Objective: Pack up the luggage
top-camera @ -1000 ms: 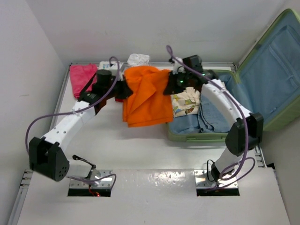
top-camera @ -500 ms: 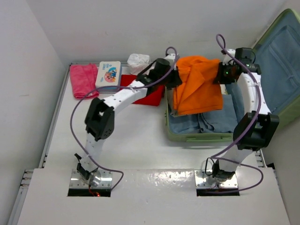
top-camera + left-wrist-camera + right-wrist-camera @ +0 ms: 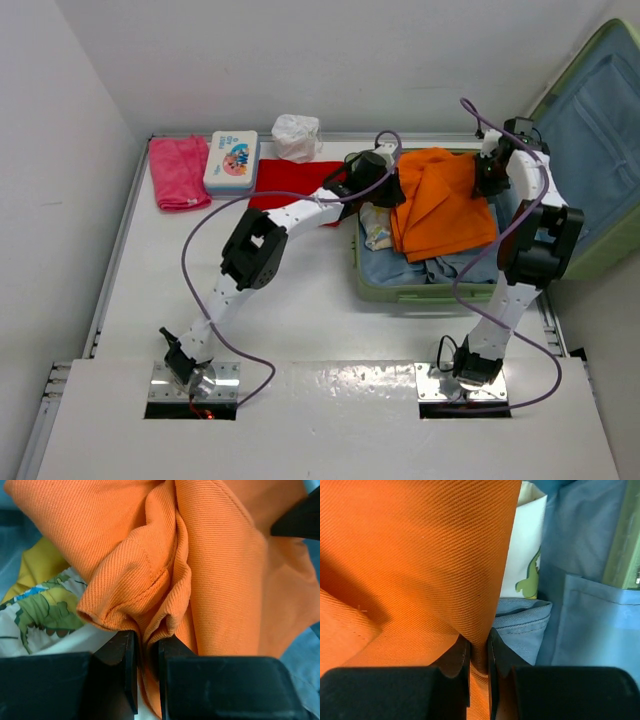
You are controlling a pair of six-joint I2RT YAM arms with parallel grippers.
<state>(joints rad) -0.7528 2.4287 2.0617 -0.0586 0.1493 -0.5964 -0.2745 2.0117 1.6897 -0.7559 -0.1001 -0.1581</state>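
White table (image 3: 300, 320), plain white walls (image 3: 250, 60) at the left and far sides. Luggage (image 3: 400, 293) lies open at the table's right end, lid raised toward the right wall. Left gripper (image 3: 147, 647) and right gripper (image 3: 479, 652) each clamp a fold of the orange garment (image 3: 445, 200), spread over the luggage base. Pink towel (image 3: 177, 172), printed box (image 3: 231, 160) and red cloth (image 3: 290, 182) lie at the far-left edge.

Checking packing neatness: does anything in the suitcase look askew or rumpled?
The orange garment sits skewed in the luggage, bunched into folds where the left end effector pinches it. The right end effector pinches its other edge. Nothing looks spilled or damaged.
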